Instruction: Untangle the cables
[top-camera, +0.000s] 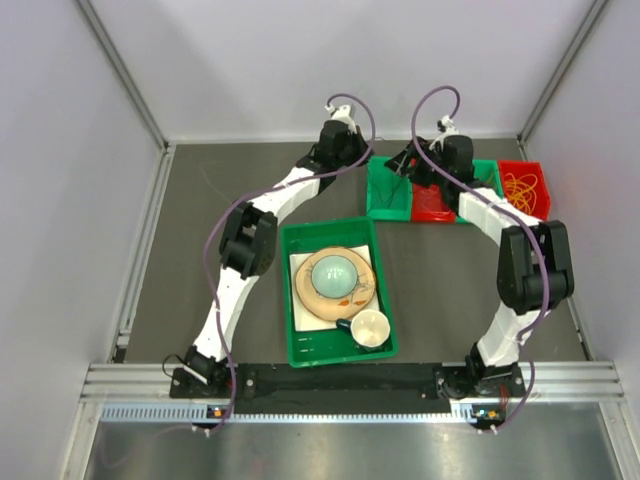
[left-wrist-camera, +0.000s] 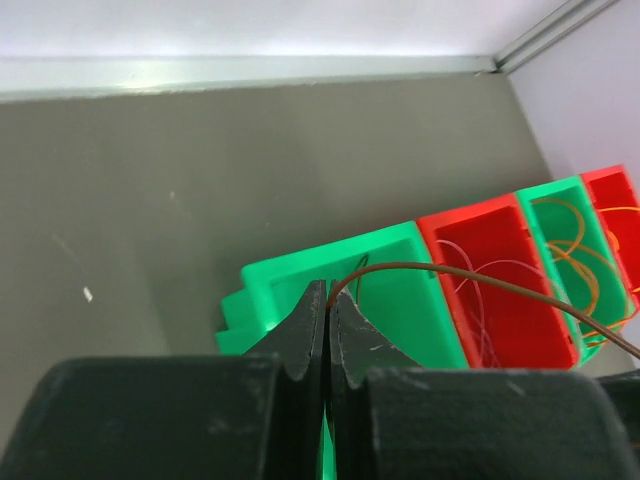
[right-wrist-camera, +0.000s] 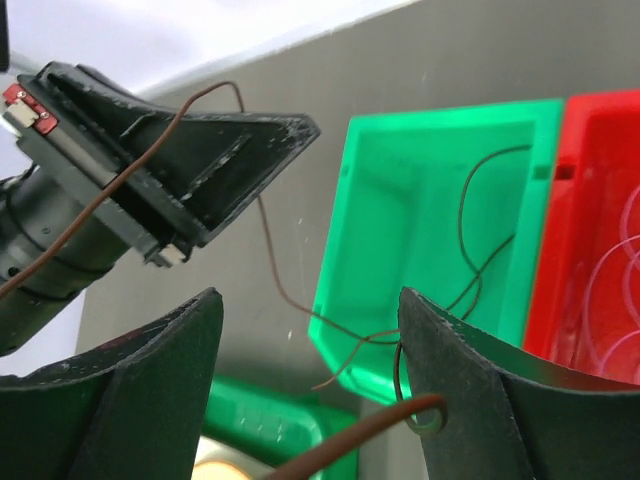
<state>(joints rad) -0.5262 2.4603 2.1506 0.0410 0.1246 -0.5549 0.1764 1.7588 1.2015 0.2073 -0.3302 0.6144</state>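
Evidently early: left hand (left-wrist-camera: 328, 292) is clenched on the brown cable (left-wrist-camera: 480, 281), held above the green bin (left-wrist-camera: 390, 290). Right hand (right-wrist-camera: 308, 300) is spread, grasping nothing. Cable's crossed loops lie in the bin, not yet separated; orange cables (top-camera: 522, 187) look untouched.

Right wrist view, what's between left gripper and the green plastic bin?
A thin brown cable runs from left gripper to green plastic bin; right wrist view shows it.

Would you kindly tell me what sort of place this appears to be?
Likely a robotics lab test cell: white panel walls, two black-and-white robot arms on a dark grey table, red and green plastic bins of thin wires.
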